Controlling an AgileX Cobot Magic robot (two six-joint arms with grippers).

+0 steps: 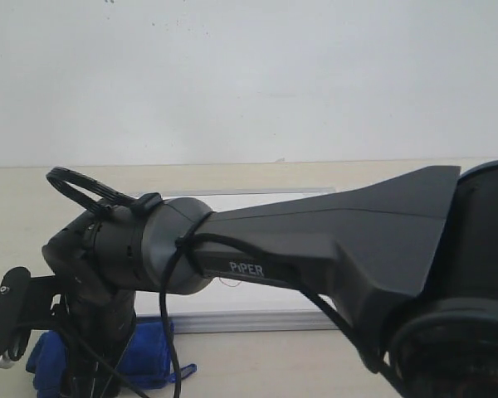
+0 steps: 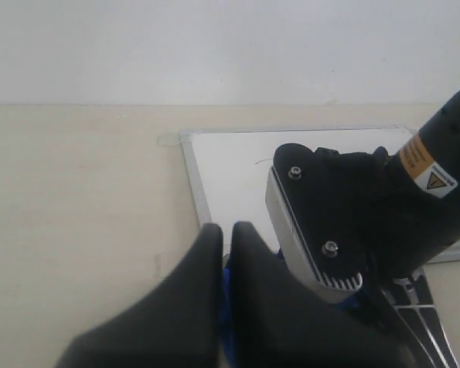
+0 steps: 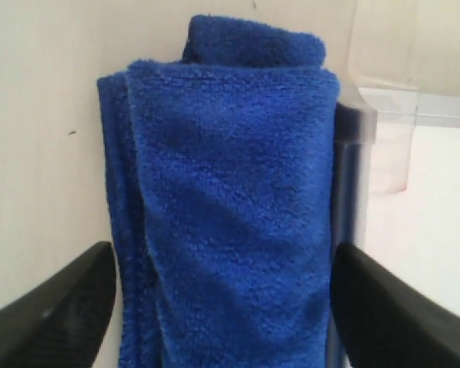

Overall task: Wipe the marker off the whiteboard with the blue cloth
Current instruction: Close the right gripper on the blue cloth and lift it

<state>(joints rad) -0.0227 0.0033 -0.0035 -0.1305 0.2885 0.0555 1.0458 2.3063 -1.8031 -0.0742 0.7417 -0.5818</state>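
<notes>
Blue microfibre: the blue cloth (image 3: 230,199), folded, lies on the table (image 3: 38,115) against the corner of the whiteboard (image 3: 437,230). Right gripper (image 3: 226,307): fully spread, astride it, holding nothing. Risk: 1 finger hangs over the board; closing may snag its frame, or pinch only 1 fold.

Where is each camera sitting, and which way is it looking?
Exterior view: seems low by the table, facing the wall; right arm in front, whiteboard behind it.
Left wrist view: rides behind the left gripper, looking over the whiteboard at the right arm.
Right wrist view: rides behind the open right gripper, looking at the blue cloth between its fingers.
Shared: exterior and right wrist both show the blue cloth beside the whiteboard.
</notes>
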